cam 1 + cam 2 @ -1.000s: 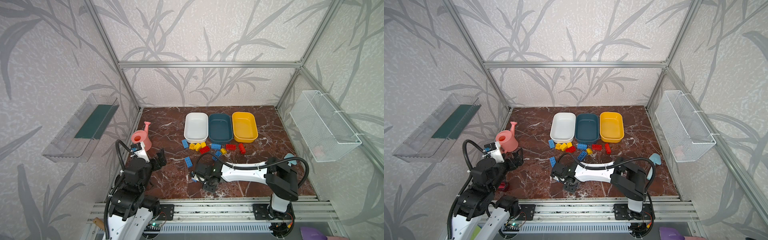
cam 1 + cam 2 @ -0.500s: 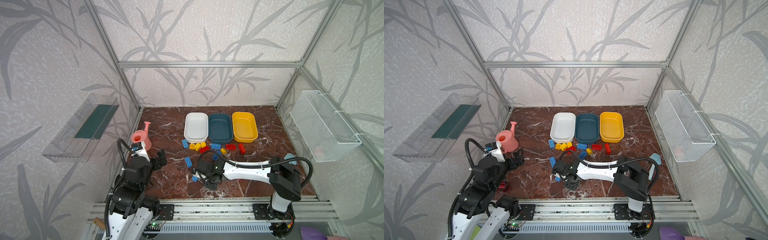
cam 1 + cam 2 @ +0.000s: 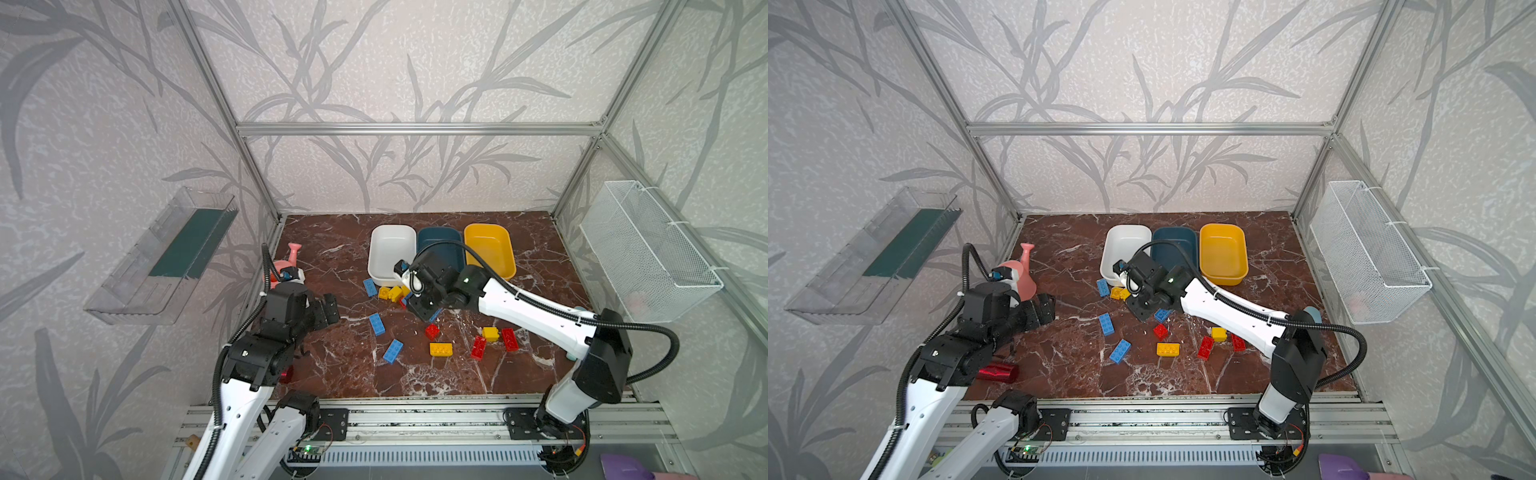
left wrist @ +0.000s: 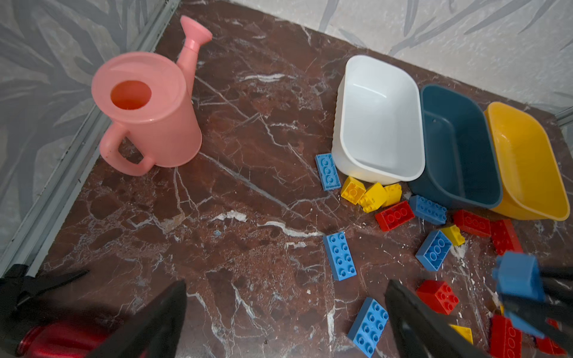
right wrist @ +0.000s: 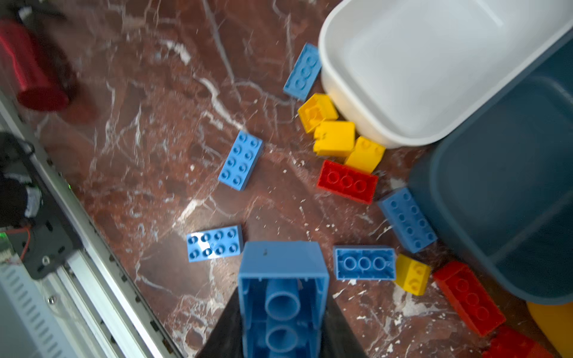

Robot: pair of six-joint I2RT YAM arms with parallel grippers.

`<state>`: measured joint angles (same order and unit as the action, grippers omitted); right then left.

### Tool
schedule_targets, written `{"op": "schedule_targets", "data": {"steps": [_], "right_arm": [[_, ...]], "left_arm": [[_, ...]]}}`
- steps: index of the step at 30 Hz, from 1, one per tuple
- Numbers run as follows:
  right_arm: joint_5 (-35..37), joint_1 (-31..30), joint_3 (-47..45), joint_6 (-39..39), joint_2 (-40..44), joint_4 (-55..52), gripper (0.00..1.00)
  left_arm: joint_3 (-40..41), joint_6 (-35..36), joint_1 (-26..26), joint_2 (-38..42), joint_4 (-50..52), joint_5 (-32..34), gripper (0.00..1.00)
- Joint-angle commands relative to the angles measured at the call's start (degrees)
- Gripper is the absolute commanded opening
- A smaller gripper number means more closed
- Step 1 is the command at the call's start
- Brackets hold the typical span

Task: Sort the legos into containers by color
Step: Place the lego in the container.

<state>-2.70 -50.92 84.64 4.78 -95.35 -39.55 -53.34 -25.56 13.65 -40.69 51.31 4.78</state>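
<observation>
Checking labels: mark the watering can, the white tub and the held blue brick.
watering can (image 4: 155,130): left wrist view, body.
white tub (image 4: 378,114): left wrist view, bare floor.
held blue brick (image 5: 283,297): right wrist view, hollow underside.

Top views high, looking down, wrist views close, sharing legos (image 4: 339,255)

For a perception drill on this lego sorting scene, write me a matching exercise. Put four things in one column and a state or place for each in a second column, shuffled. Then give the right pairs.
Things
1. pink plastic watering can
2. small blue studded plastic brick
3. white rounded plastic tub
4. left gripper

States or places
A. open, holding nothing
B. empty, beside the dark teal plastic tub
C. clamped in the right gripper
D. standing upright on the marble tabletop

Pairs: 1-D, 2-C, 3-B, 4-A
</observation>
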Motion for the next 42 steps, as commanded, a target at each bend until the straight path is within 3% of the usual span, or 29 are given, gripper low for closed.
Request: {"op": "schedule_targets", "data": {"steps": [1,4,15,23,27,30,33,36,42], "right_arm": [[-3.56,3.12,3.87,0.61,-3.6,3.34,0.17],[-4.84,5.67,10.19,0.33,-8.65,3.56,0.18],[-5.22,9.59,35.93,-1.43,-31.34,1.71,0.19],[-6.42,11.31,56.46,-2.33,-47.91,-7.05,0.21],[-6.98,12.04,61.14,-2.14,-51.44,-9.45,0.24],[-6.86,12.25,60.84,-2.11,-51.54,-9.06,0.31],[-6.71,12.33,60.04,-1.96,-50.92,-8.54,0.5],[-6.62,12.42,59.68,-2.16,-49.52,-8.59,0.64],[-6.46,12.38,56.45,-1.79,-43.15,-10.17,0.75]], "left_arm": [[-1.77,0.44,0.32,-2.11,4.27,0.5,0.99],[-1.48,0.36,0.32,-4.01,4.25,1.68,0.99],[5.7,-4.54,0.76,-5.63,-2.21,-3.97,0.97],[8.15,-4.13,1.97,-8.34,-5.93,-4.29,0.99],[7.99,-3.69,2.51,-9.54,-5.76,-4.65,0.97],[7.99,-3.28,3.13,-9.65,-6.07,-4.67,0.96],[6.89,-2.51,4.63,-10.99,-4.91,-4.9,0.97],[4.83,-1.95,6.06,-12.29,-2.36,-4.78,0.97],[-0.79,-2.96,9.43,-15.08,3.99,-4.3,0.97]]}}
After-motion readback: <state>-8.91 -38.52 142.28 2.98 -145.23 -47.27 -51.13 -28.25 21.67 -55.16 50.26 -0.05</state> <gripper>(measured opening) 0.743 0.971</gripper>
